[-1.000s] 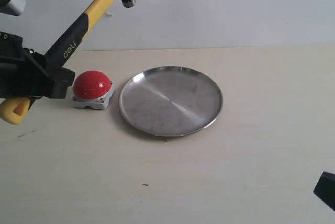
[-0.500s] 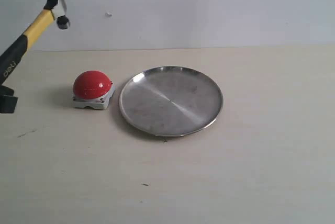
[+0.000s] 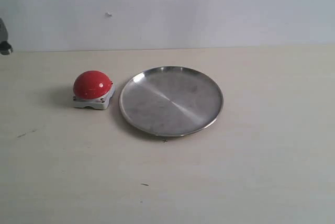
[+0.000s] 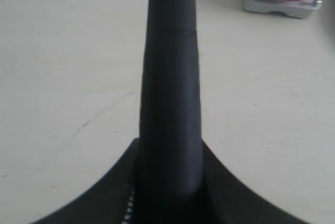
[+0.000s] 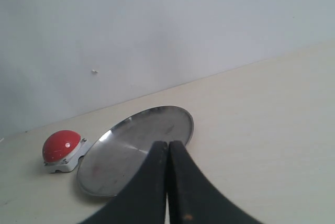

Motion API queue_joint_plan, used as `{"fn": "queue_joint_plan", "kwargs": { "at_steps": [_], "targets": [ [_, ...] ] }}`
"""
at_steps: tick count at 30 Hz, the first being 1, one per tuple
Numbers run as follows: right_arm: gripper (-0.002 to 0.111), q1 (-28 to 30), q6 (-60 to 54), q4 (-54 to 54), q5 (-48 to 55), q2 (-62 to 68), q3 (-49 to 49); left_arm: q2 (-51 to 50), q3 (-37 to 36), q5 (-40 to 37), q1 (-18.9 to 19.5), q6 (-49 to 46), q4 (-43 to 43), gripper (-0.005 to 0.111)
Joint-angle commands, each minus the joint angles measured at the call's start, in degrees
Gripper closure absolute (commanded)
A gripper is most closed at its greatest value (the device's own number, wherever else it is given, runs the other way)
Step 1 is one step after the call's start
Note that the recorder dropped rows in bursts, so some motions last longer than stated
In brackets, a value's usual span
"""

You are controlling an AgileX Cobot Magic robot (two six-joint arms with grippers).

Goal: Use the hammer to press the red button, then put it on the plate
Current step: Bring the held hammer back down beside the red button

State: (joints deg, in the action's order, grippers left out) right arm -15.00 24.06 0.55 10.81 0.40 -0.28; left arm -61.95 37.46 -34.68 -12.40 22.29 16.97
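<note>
Pale table point(image 3: 251, 182), largest surface, runs back to a plain light wall point(image 3: 209, 4). The plate point(image 3: 170, 101) lies flat near mid-table, round, silver, nothing on it. The hammer point(image 4: 170, 103) is off the table and clear of the plate. The left wrist view shows its black handle running straight out from the left gripper point(image 4: 167, 192), whose dark jaws close around the grip end, so the gripper is clamped on the handle. In the exterior view only a sliver of the steel head point(image 3: 4, 41) shows at the far left edge, above table level and well apart from the plate. The red button point(image 3: 92, 85) sits on its grey base just beside the plate's left rim, not touching it; in the left wrist view it lies beyond the handle and off its line. The right gripper point(image 5: 168, 148) hangs above the table on the near side of the plate, fingers pressed together with nothing between them.
</note>
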Motion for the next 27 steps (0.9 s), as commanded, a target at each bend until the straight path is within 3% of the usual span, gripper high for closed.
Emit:
{"fn": "queue_joint_plan", "kwargs": {
  "at_steps": [1, 7, 16, 23, 27],
  "targets": [
    [0.108, 0.38, -0.37, 0.01, -0.14, -0.40, 0.28, 1.02, -2.26, 8.96, -5.41, 2.44, -2.24, 0.107],
    [0.108, 0.38, -0.37, 0.01, -0.14, -0.40, 0.28, 0.43, -6.48, 19.49, -9.44, 7.50, -2.35, 0.107],
    [0.108, 0.38, -0.37, 0.01, -0.14, -0.40, 0.28, -10.54, -6.63, 27.06, -9.44, 7.98, -1.32, 0.107],
    [0.108, 0.38, -0.37, 0.01, -0.14, -0.40, 0.28, -20.13, 1.41, 27.31, -9.44, 7.70, 3.44, 0.107],
    [0.108, 0.38, -0.37, 0.01, -0.14, -0.40, 0.28, -22.44, 2.55, 27.07, -9.44, 7.70, 3.44, 0.107]
  ]
}}
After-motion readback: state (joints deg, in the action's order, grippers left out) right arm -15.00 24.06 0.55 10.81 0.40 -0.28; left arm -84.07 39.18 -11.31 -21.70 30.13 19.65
